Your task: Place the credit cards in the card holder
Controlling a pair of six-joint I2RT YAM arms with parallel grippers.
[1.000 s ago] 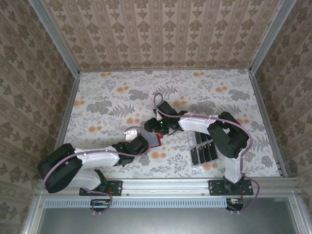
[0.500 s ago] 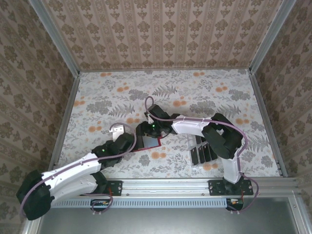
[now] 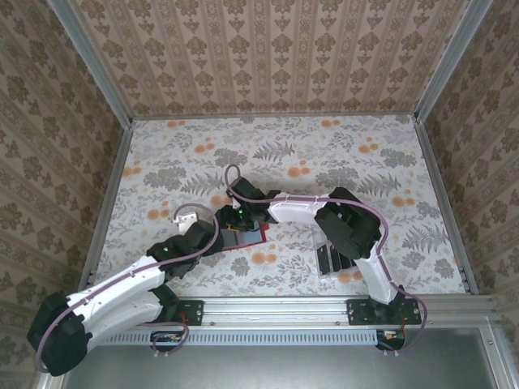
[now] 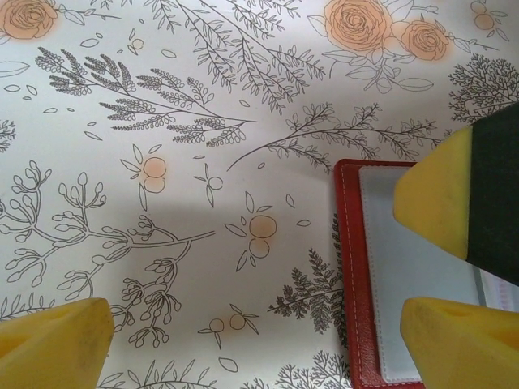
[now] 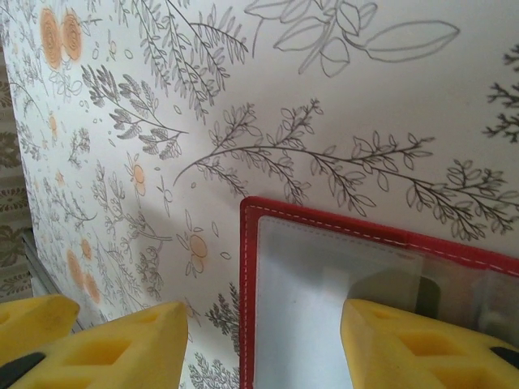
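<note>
Looks like prep stage: the red card holder (image 3: 246, 238) lies open mid-frame on the table (image 3: 349, 154), left hand (image 4: 255, 328) spread wide and empty beside it, right hand (image 5: 263, 324) half-open over its edge gripping nothing, so next I'd fetch the cards (image 3: 336, 253) at lower right.

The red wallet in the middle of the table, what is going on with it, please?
Both arms reach to the red wallet, which lies open and flat on the flowered table. The left claw is wide open at the wallet's edge. The right claw hangs close above it with its jaws apart, one finger over the wallet and one beside it. Neither claw seems to hold a card. The black cards stand in a clear tray to the right.
</note>
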